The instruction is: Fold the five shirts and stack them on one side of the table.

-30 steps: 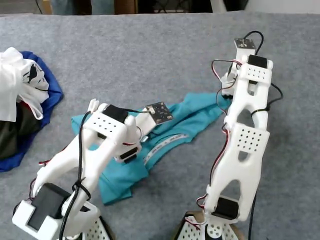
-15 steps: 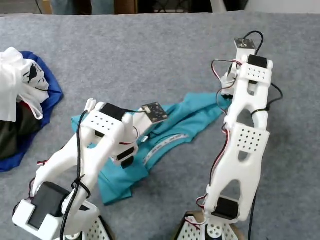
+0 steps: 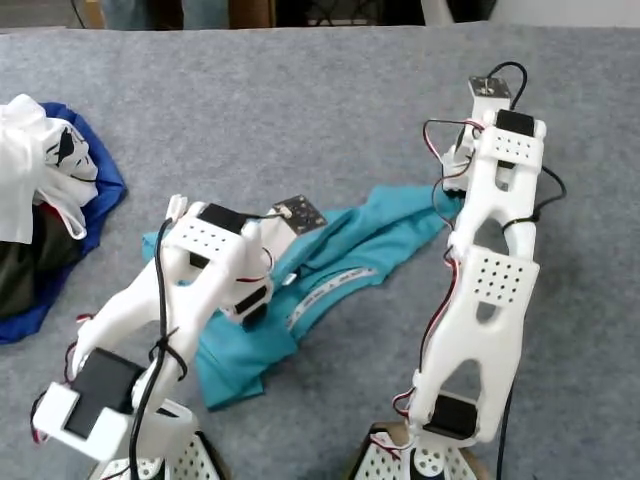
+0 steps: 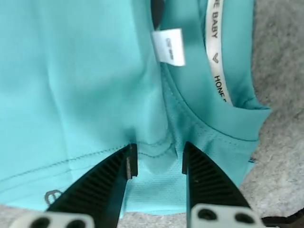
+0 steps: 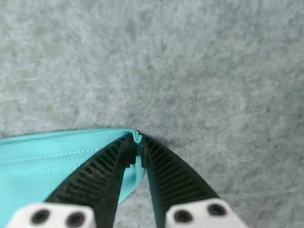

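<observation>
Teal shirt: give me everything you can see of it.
The teal shirt is thin stitched knit, lying crumpled and stretched diagonally on the grey table. Its neckline shows a white printed tape and a small white tag. The right gripper pinches one edge; the left gripper, open, straddles a pucker near the collar.

The teal shirt [image 3: 340,265] is smooth, matt knit cloth with stitched hems (its neck label [image 4: 169,46] is smooth woven tape). Beneath the shirt, the desk [image 3: 300,120] is rough grey felt. The left end effector [image 4: 156,159] and right end effector [image 5: 137,145] have ribbed black plastic jaws on matt white plastic.
</observation>
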Robot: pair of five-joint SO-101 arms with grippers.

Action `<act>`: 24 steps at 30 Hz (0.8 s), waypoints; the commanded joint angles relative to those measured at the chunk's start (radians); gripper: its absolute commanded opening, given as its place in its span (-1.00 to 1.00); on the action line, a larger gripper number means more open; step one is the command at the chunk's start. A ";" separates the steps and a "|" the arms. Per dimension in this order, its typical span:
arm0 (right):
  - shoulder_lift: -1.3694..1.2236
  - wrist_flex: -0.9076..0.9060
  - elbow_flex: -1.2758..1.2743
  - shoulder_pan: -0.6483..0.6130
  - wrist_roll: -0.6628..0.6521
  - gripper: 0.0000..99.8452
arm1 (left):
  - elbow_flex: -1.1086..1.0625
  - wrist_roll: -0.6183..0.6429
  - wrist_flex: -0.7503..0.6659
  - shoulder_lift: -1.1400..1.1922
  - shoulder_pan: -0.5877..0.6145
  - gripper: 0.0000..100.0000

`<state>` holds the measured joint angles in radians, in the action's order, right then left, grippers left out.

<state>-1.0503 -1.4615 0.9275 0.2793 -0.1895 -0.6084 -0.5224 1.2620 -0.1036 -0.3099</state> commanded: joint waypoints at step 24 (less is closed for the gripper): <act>-0.002 0.021 0.031 0.011 0.008 -0.97 | 0.085 0.101 0.023 0.000 0.038 -0.94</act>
<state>-1.0503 -1.4615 0.9275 0.2793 -0.1895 -0.5992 -0.4641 1.2405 -0.0852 -0.2839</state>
